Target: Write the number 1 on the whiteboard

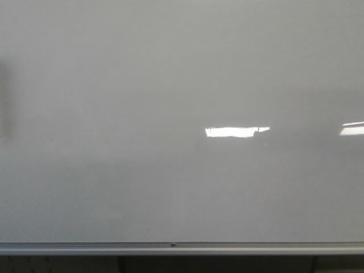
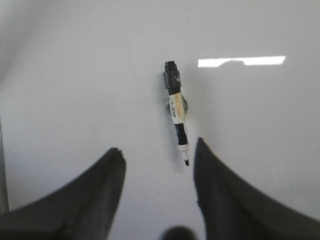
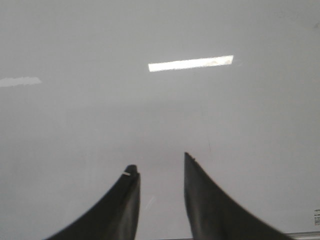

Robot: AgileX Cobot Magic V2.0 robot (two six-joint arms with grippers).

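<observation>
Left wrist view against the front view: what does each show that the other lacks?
Only the left wrist view shows a marker, uncapped tip toward the open left gripper, which holds nothing. Only the front view shows the silver rim along the board's lower edge. Both show the glossy whiteboard with bright light reflections and no written stroke.

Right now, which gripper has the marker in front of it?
The left gripper: a marker sits on the whiteboard just ahead of it, tip pointing toward it. The right gripper has no marker ahead.
</observation>
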